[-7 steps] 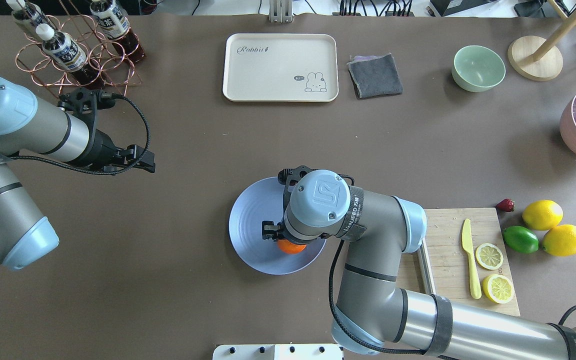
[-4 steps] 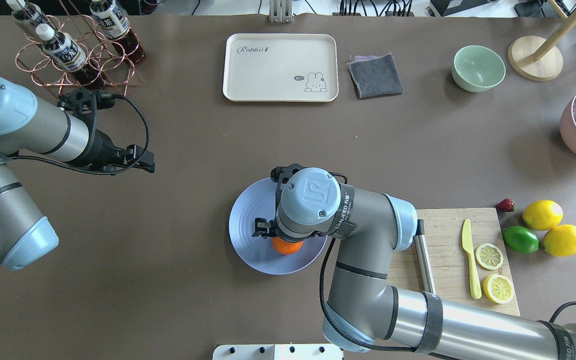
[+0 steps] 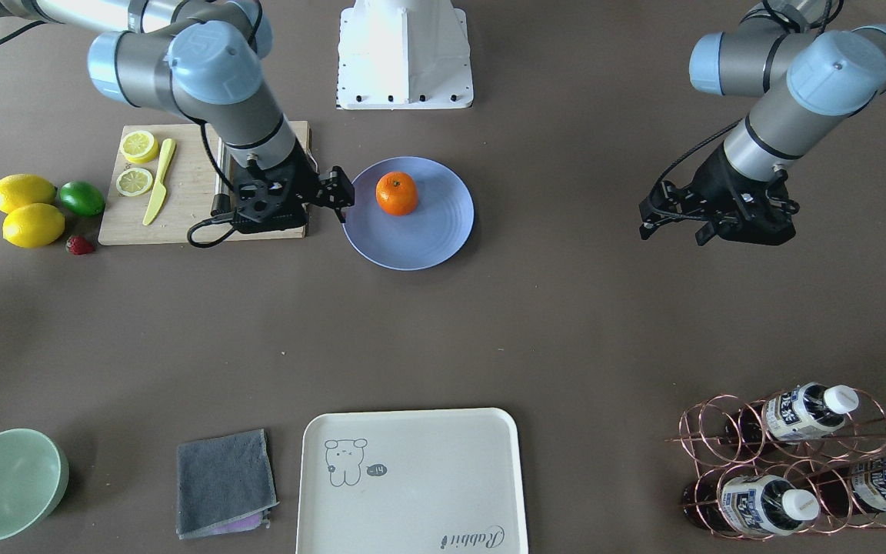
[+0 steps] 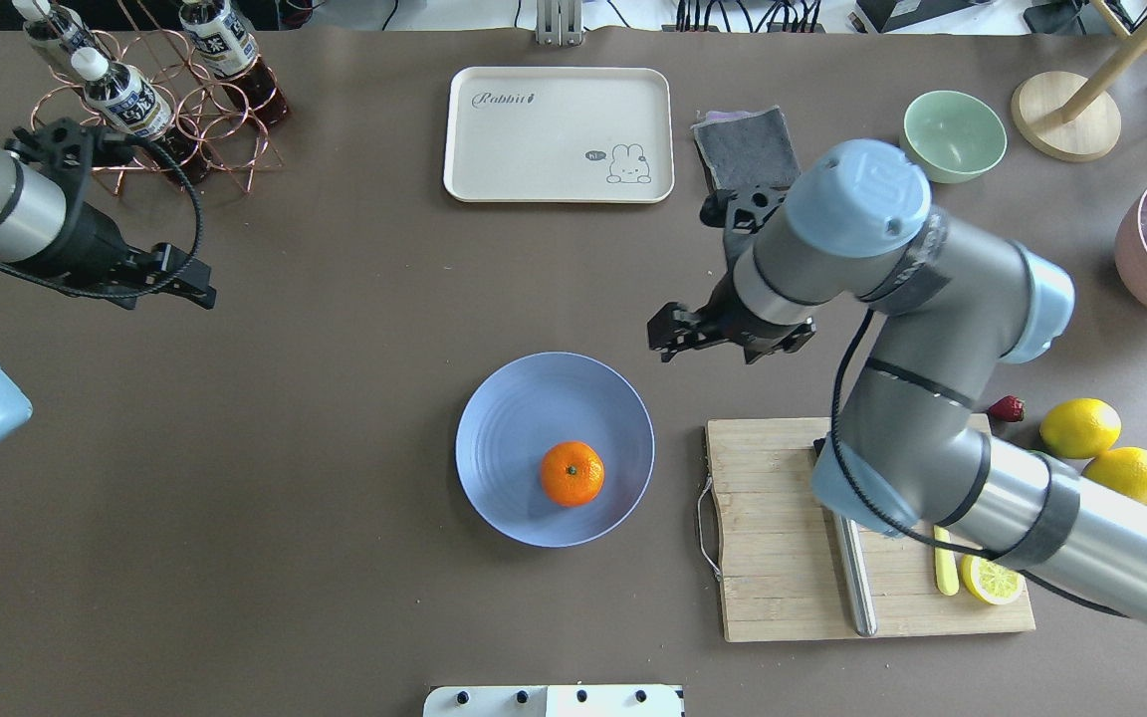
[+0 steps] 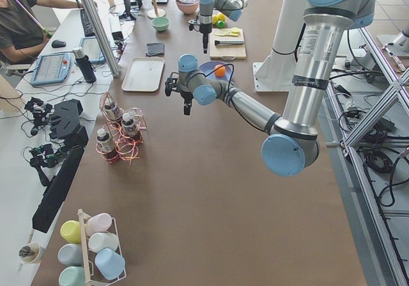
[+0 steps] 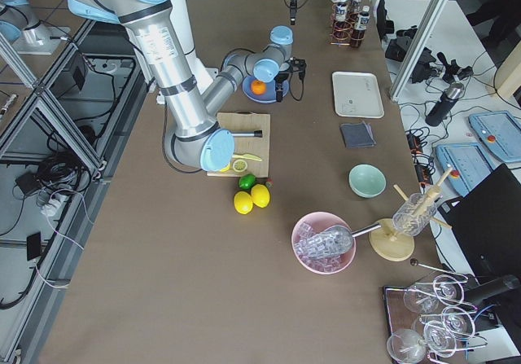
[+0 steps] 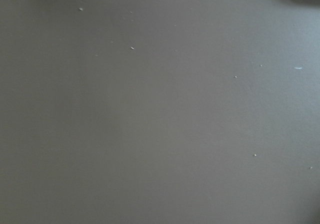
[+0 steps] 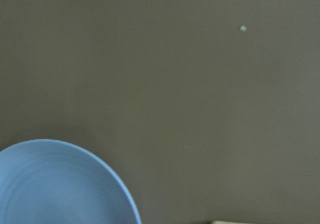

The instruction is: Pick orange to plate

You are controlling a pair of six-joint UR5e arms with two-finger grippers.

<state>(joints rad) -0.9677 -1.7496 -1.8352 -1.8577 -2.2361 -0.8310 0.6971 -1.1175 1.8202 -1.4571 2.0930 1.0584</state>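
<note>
The orange (image 4: 573,473) sits by itself on the pale blue plate (image 4: 509,438), a little toward the plate's near right side; across the table it shows as the orange (image 3: 397,192) on the plate (image 3: 428,231). My right gripper (image 4: 668,334) hangs open and empty above the table, beyond the plate's far right rim. A slice of the plate's rim (image 8: 60,184) shows in the right wrist view. My left gripper (image 4: 197,284) hovers open over bare table far to the left, holding nothing. The left wrist view holds brown table and a corner of the tray.
A wooden cutting board (image 4: 773,558) with a yellow knife and lemon slices lies right of the plate, with lemons (image 4: 1079,426) and a strawberry beyond it. At the back stand a cream tray (image 4: 558,133), grey cloth (image 4: 745,149), green bowl (image 4: 952,134) and bottle rack (image 4: 145,100).
My right gripper has let go of the orange, risen and swung away to the back right, leaving the fruit on the plate. The left arm has drawn back to the left.
</note>
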